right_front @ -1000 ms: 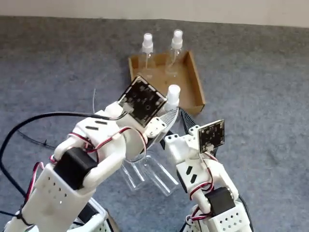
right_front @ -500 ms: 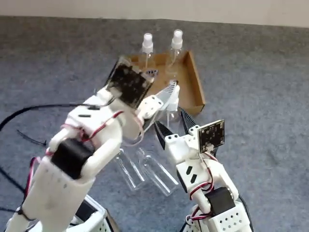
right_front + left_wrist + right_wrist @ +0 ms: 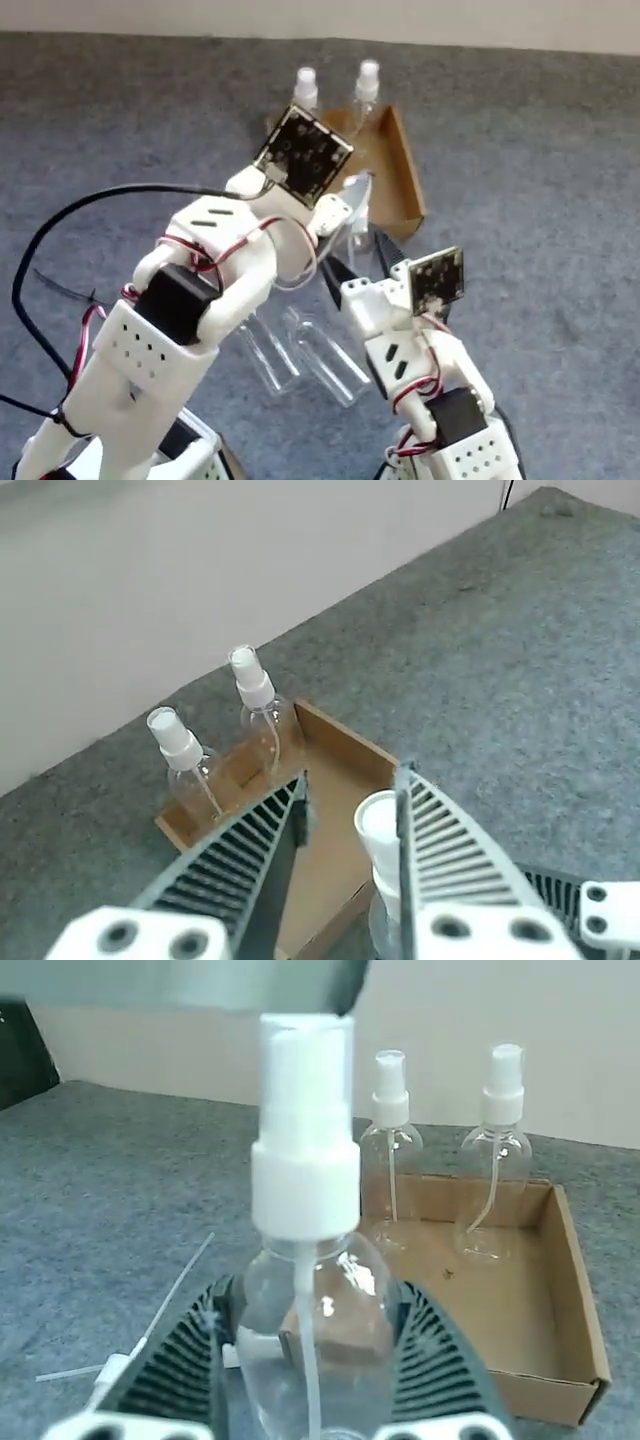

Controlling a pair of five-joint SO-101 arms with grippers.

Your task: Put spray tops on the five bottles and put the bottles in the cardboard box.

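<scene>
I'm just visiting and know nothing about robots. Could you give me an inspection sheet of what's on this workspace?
Surface: grey carpet.
Job's things: brown cardboard box holds two capped clear plastic bottles upright; third capped clear bottle held; two uncapped clear bottles lie by the arms; white piece with thin tube on carpet, perhaps a spray top.
Clutter: nothing seen.
Grippers: left gripper open over the held bottle's white top; right gripper shut on its body.
Cables: black cable loops over carpet.
Surroundings: pale wall behind.
</scene>
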